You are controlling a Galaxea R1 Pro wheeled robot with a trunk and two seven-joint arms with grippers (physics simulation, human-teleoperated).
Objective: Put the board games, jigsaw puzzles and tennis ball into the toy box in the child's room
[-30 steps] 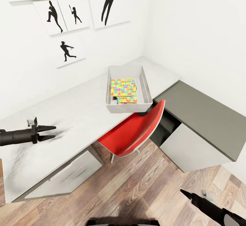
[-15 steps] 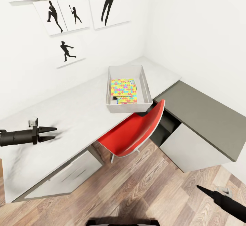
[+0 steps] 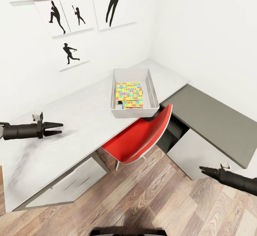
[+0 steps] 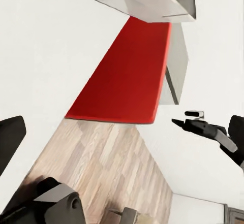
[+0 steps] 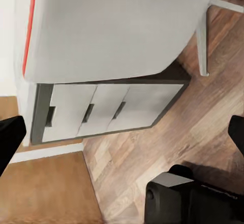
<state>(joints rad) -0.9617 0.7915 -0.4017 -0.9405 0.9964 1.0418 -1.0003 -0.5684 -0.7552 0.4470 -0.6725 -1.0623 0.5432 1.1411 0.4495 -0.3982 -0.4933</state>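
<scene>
Pincers first: my left pincer hovers low over the pale desk at the far left, fingers wide open, nothing between them. Moving right, the toy box sits on the desk by the corner, a jigsaw puzzle lying flat inside on top of another flat piece I can't identify. The red chair is tucked right under the box's near wall. Beyond it, the lower dark desk. Far right, my right pincer hangs over the wood floor near the white cabinet; tips are wide apart and empty. Risks as I see them: swing that right arm up carelessly and it clips the cabinet or the chair back; sweep the left across low and it scrapes the desk or nudges the box toward the edge.
</scene>
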